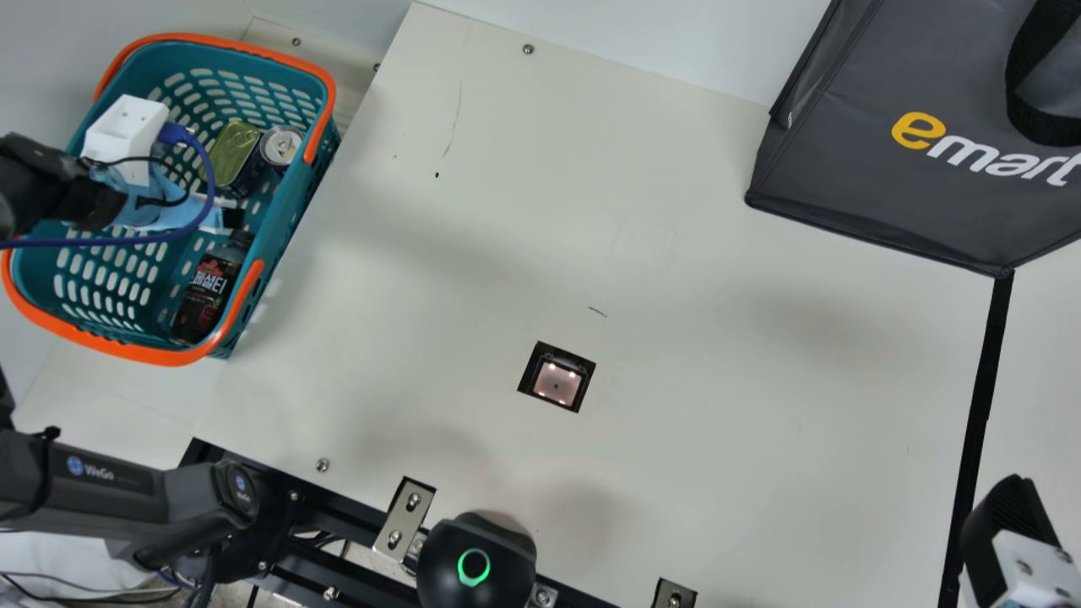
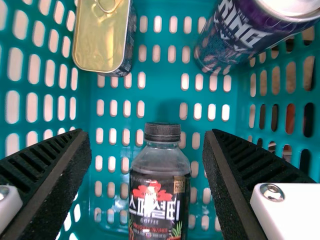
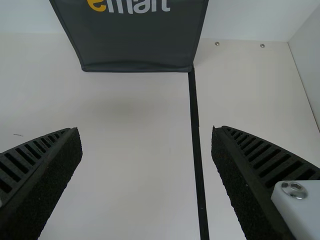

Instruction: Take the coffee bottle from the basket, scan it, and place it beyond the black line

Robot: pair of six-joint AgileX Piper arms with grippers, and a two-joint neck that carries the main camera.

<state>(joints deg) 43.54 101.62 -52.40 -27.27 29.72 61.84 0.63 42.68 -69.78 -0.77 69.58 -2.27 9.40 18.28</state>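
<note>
Coffee bottle (image 2: 159,167) lies before the left gripper (image 1: 181,211), angled into the basket (image 1: 297,203), fingers apart.

Can pass across the broad middle of the worktop (image 1: 676,279), between the basket (image 1: 287,207) and the black line (image 1: 984,397). Meets the wall and orange handle (image 1: 238,306) at the basket's worktop side. Finds gaps to both sides of the coffee bottle (image 1: 207,291), between the spread fingers of the left pincer (image 1: 230,218), but bumps against the tin (image 1: 232,154) and can (image 1: 281,146) farther along. Is hemmed in at the line's far end by the bag (image 1: 832,169), near its close end by the right pincer (image 1: 1009,519).
</note>
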